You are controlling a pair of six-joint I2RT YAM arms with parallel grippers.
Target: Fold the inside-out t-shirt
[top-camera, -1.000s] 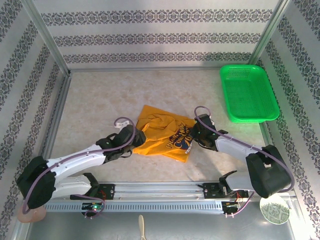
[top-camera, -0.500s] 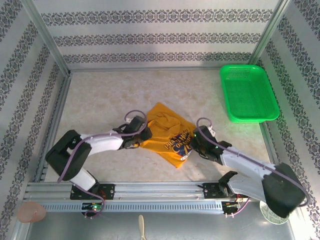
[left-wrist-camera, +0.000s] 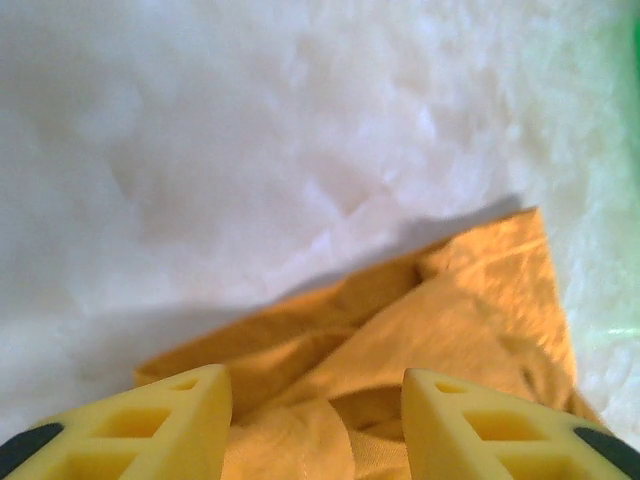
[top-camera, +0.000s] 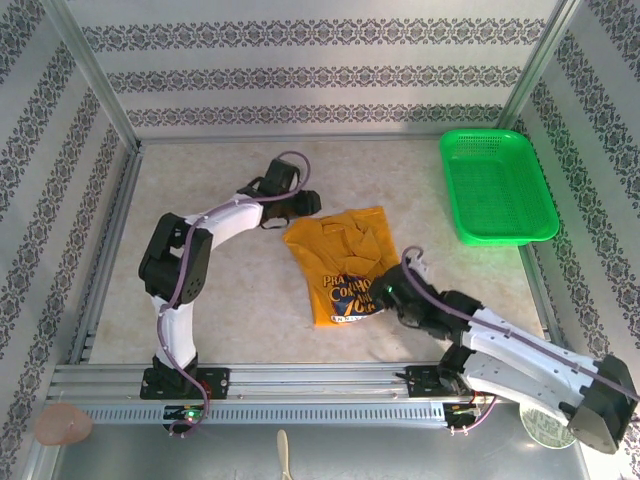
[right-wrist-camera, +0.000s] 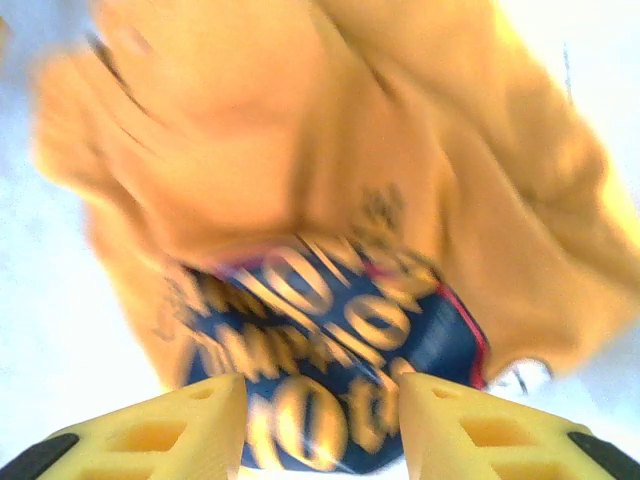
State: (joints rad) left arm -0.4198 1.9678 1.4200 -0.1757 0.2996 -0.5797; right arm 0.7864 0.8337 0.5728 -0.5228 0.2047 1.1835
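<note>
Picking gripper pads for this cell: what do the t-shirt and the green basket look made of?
The t-shirt looks like soft, matte knit fabric, likely cotton: it creases and lies limp. The green basket looks like moulded plastic, slightly glossy, with a fine mesh floor and a smooth rim.

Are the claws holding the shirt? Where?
The right claw is open above the print, holding nothing. The left claw hovers part open by the far-left corner of the shirt, holding nothing either.
</note>
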